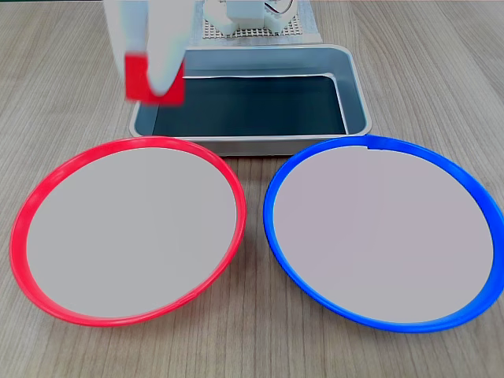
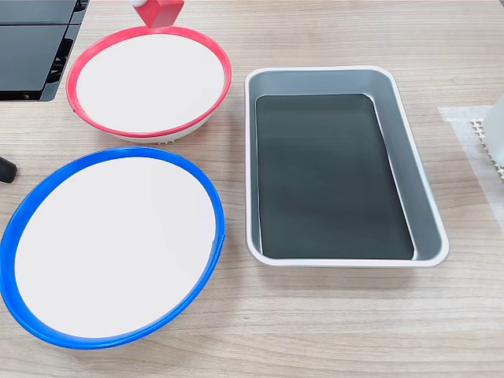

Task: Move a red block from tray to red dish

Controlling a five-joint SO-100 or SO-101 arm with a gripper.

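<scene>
The worktop (image 1: 441, 71) is pale wood-grain and carries everything. In both fixed views the two round dishes are big things on it: the red dish (image 1: 17, 236) (image 2: 79, 67) and the blue dish (image 1: 272, 228) (image 2: 24, 213), side by side and close together without touching, each with a pale centre. In a fixed view the red dish is on the left and the blue on the right; in a fixed view from the side the red dish lies farther back and the blue nearer. The tray (image 1: 358, 87) (image 2: 429, 228) is silver-grey with a dark bottom, just behind the dishes in the first of these views and to their right in the second; its bottom shows bare. A white perforated base (image 1: 260, 27) stands behind the tray. The white arm (image 1: 138, 27) reaches down from the top edge, blurred, over the tray's left end. Its fingers (image 1: 169, 75) are clamped on the block (image 1: 138, 77) (image 2: 160, 11), which is held in the air; in a fixed view it hangs above the far rim of the red dish, clear of the tray.
</scene>
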